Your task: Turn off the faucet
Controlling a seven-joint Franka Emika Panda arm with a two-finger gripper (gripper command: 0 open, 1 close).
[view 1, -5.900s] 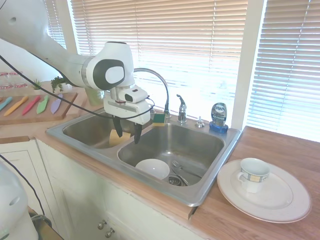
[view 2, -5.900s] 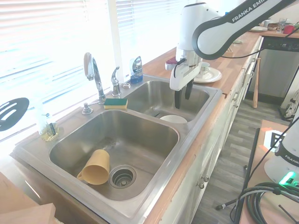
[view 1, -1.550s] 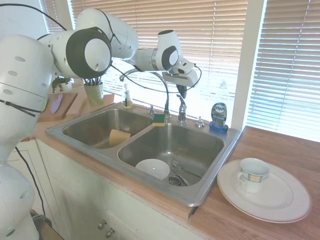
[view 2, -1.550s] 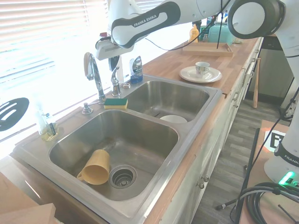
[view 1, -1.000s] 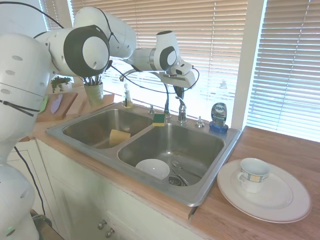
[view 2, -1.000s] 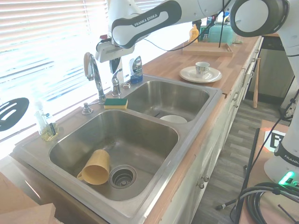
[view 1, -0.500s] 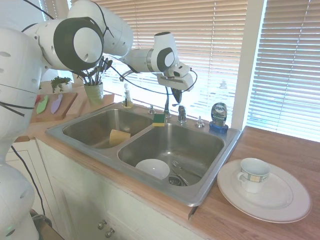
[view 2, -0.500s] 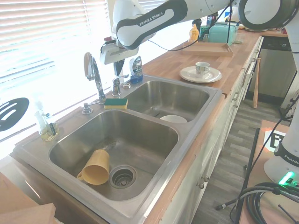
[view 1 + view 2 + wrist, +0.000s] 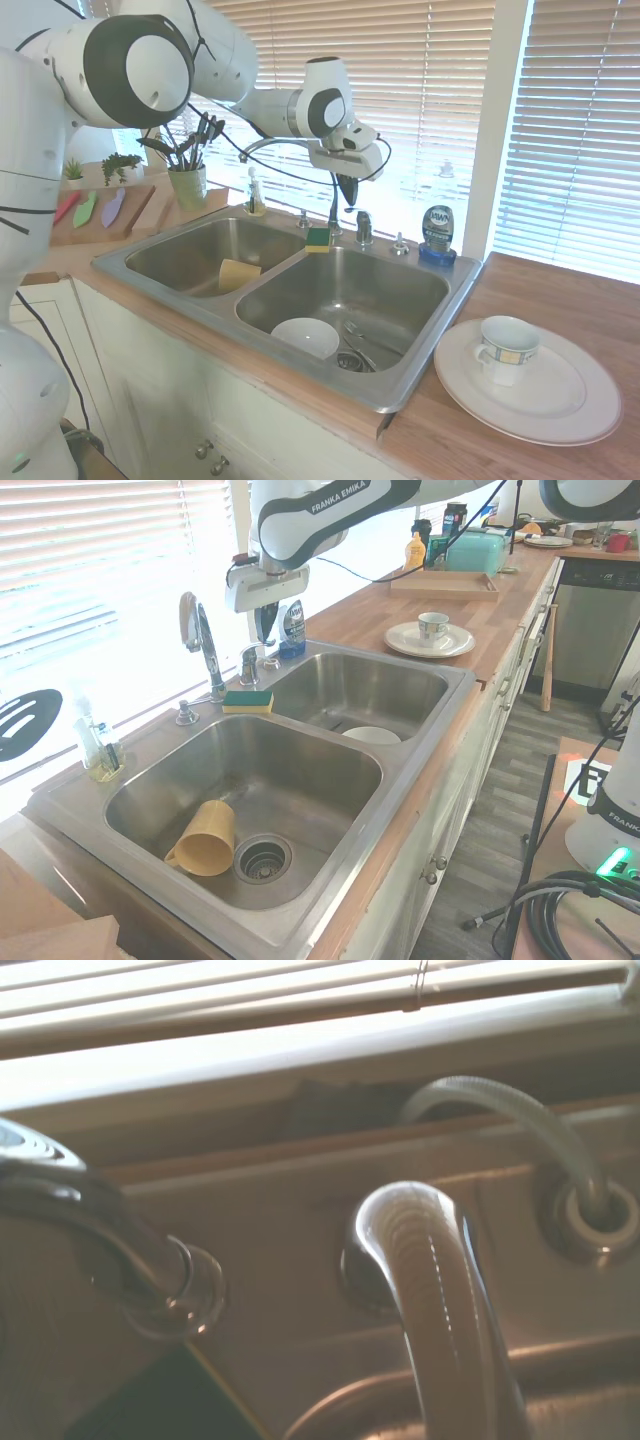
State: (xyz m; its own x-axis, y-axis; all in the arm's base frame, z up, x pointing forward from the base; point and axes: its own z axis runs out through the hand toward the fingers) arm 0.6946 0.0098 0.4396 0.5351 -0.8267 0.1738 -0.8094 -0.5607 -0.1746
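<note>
While the arm reaches over the sink's back ledge, the scene reads as follows.

Gripper: the gripper (image 9: pixel 348 190) hangs fingers down, directly above the handle post; in the second exterior view it (image 9: pixel 264 625) sits at about 1 o'clock from the post.
Jaws: the dark fingers look close together, but neither exterior view shows clearly whether they are open or closed, nor whether they touch the lever.
Faucet: the faucet (image 9: pixel 300 155) arches from the ledge between the two basins, with its spout base at 9 o'clock from the short chrome post (image 9: pixel 364 228).
Lever: the lever handle (image 9: pixel 430 1290) shows in the lower middle of the wrist view, a rounded chrome bar running down over its base.
Sink: the double steel sink (image 9: pixel 440 300) is set into a wooden counter.
Sponge: a green and yellow sponge (image 9: pixel 318 238) lies on the ledge just beside the spout base.
Dish soap: a blue dish-soap bottle (image 9: pixel 437 230) stands at 3 o'clock from the post.
Bowl: a white bowl (image 9: pixel 305 337) rests in the right-hand basin of the first exterior view.
Yellow cup: a yellow cup (image 9: pixel 203 840) lies on its side beside the drain of the other basin.
Plate: a white plate (image 9: pixel 560 405) on the counter carries a mug (image 9: pixel 506 349).
</note>
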